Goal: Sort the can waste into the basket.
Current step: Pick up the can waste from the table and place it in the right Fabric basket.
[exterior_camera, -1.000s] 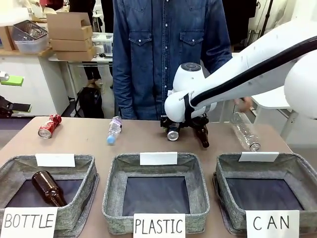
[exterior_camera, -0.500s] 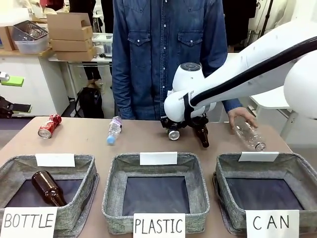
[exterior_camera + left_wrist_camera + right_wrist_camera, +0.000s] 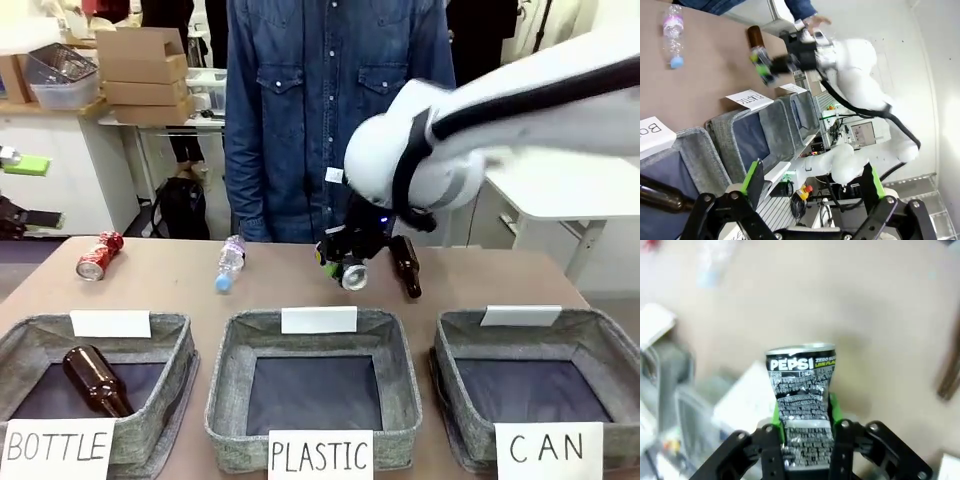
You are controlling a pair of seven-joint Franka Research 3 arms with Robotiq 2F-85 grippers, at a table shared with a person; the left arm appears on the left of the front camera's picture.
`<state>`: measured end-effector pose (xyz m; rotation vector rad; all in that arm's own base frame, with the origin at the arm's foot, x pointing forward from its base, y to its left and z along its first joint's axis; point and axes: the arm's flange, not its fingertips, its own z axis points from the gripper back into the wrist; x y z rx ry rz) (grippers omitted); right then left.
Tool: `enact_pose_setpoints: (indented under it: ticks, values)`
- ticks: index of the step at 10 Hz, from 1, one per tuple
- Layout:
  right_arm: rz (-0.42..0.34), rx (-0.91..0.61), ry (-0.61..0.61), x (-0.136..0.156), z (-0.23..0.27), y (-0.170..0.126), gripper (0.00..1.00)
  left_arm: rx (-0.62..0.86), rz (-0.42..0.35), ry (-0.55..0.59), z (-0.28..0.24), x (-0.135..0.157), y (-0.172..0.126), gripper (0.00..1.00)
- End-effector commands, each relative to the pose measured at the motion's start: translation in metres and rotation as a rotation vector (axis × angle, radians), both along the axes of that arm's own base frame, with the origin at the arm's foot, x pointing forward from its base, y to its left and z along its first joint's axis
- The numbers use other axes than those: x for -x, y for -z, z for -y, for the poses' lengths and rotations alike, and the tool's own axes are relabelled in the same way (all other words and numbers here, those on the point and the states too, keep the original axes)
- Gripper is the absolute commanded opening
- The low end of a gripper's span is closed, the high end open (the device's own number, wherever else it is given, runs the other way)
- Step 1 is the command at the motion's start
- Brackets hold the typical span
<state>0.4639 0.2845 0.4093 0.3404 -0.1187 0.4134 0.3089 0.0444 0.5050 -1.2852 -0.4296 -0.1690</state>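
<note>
Red metal drink can [image 3: 96, 255] lies on the brown table [image 3: 180, 290], left of frame. Dark blue-black metal drink can [image 3: 350, 272], centre frame, is pinched by the right gripper [image 3: 804, 412]. Grey woven basket [image 3: 598, 320] lettered "CAN" sits lower right. Left gripper [image 3: 812, 180]: fingers spread apart.

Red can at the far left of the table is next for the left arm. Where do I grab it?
Take the red can across the middle of its body, from straight above. It lies on its side, silver end toward the near edge, so close the open left tool across its long axis. The right tool holds the dark can.
</note>
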Motion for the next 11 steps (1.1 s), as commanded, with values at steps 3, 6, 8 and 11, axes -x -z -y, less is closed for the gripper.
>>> enact_pose_setpoints:
  ticks: [3,6,8,11]
  values:
    - [-0.178,0.02,-0.202,0.107,0.132,-0.05,0.0,-0.002,-0.002,0.006,0.001,0.003,0.001,1.0]
    - [-0.142,-0.16,-0.045,0.124,0.232,-0.052,0.0,-0.002,-0.002,0.006,0.001,0.003,0.001,1.0]
    - [-0.181,-0.098,-0.123,0.132,0.209,-0.056,0.0,-0.002,-0.002,0.006,0.001,0.003,0.001,1.0]
    - [-0.129,-0.291,-0.012,0.12,0.255,-0.062,0.39,-0.002,-0.002,0.006,0.001,0.003,0.001,1.0]
